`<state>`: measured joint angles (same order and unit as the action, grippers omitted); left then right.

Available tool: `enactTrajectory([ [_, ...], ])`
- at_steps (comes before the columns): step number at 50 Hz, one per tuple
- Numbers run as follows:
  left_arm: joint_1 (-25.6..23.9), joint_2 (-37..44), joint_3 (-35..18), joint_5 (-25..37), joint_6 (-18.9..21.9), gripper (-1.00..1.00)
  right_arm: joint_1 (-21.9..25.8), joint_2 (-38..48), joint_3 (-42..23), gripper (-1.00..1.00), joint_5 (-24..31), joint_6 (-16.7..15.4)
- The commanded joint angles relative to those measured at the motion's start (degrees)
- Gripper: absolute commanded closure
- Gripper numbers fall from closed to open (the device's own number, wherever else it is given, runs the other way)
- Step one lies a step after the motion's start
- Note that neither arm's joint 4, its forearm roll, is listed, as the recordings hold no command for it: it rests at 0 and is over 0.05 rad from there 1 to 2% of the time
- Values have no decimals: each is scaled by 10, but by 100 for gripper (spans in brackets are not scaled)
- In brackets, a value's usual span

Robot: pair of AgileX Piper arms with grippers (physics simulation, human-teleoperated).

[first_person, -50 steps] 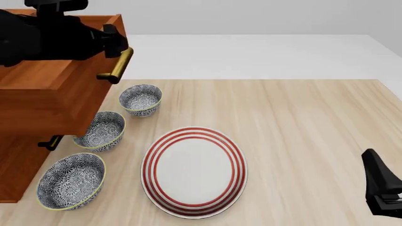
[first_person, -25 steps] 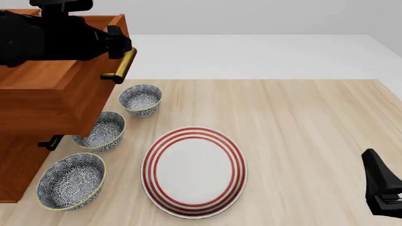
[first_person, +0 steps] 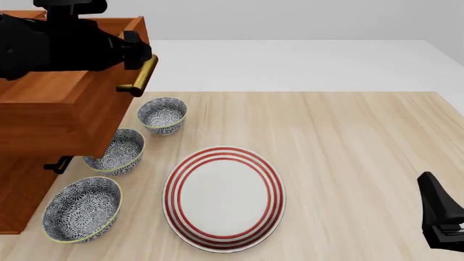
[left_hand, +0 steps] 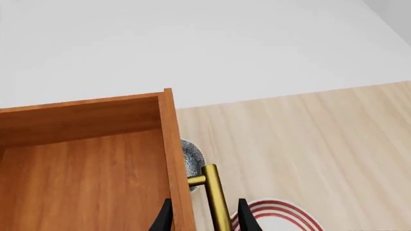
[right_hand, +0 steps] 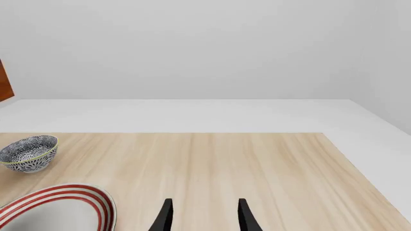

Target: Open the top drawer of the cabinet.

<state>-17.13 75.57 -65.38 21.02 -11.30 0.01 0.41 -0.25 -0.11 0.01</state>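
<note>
The right gripper (right_hand: 202, 215) hovers over the table (first_person: 348, 141), jaws parted and empty. Farther off, the left gripper (left_hand: 204, 217) straddles the brass handle (first_person: 139, 76) of the top drawer (first_person: 54, 106), drawn from the cabinet (first_person: 18, 190).

Pale wooden table (first_person: 348, 141) bearing cabinet (first_person: 22, 190), three patterned bowls (first_person: 162, 114), red-striped plate (first_person: 224, 197).

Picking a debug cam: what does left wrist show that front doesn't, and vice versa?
Only left wrist: the inside of the top drawer.
Only front: three patterned bowls together, the whole plate, the cabinet below, the right end effector.
Both: drawer, handle, left end effector, table.
</note>
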Motion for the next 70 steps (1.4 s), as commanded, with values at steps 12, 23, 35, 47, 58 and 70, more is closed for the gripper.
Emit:
enactTrajectory([
  [12,-35,-4,32,12,66,-100,0,0,0,-100,0,0],
  [23,-39,-8,24,13,66,-100,0,0,0,-100,0,0],
  [35,-44,-9,9,17,68,-100,0,0,0,-100,0,0],
  [47,-48,-14,-2,22,73,-100,0,0,0,-100,0,0],
  [58,-49,-22,-14,27,76,-100,0,0,0,-100,0,0],
  [70,-54,-28,-26,31,83,-100,0,0,0,-100,0,0],
])
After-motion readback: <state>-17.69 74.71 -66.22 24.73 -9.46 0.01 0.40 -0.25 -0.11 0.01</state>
